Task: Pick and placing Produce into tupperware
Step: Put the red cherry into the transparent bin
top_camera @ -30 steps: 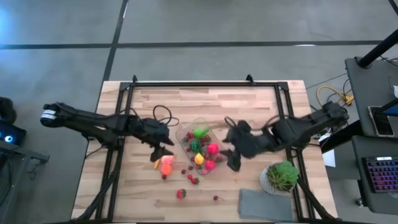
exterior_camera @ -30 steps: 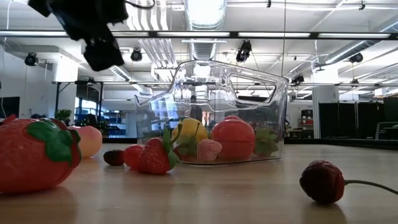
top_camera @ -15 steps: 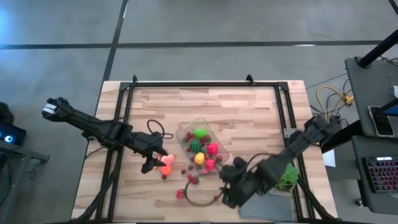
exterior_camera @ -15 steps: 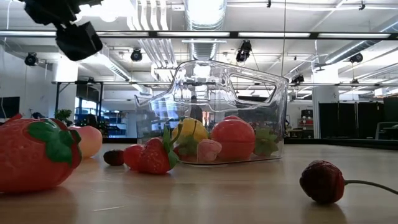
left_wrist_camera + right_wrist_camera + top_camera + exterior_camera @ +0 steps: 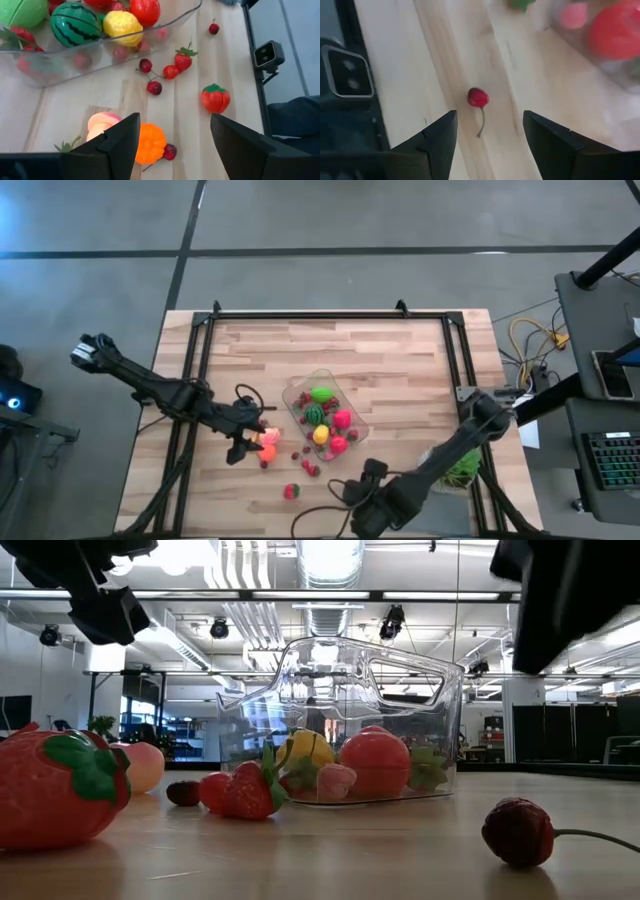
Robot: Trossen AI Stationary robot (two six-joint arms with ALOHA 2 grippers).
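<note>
Midway through the sort: the clear tub [image 5: 322,416] at the table's [image 5: 400,370] centre already holds a lime-green fruit [image 5: 321,393], a toy watermelon [image 5: 315,413], a lemon [image 5: 320,434] and several red pieces. Still loose on the wood, left and near of the tub, lie an orange fruit [image 5: 150,143], a peach [image 5: 102,124], a large strawberry [image 5: 291,491] and scattered cherries [image 5: 154,87]. The left gripper [image 5: 172,142] hangs with fingers apart and empty over the orange fruit and peach. The right gripper [image 5: 487,140], also spread and holding nothing, is poised over a lone stemmed cherry [image 5: 478,98] at the near edge. By the look of it, roughly half the produce remains outside.
</note>
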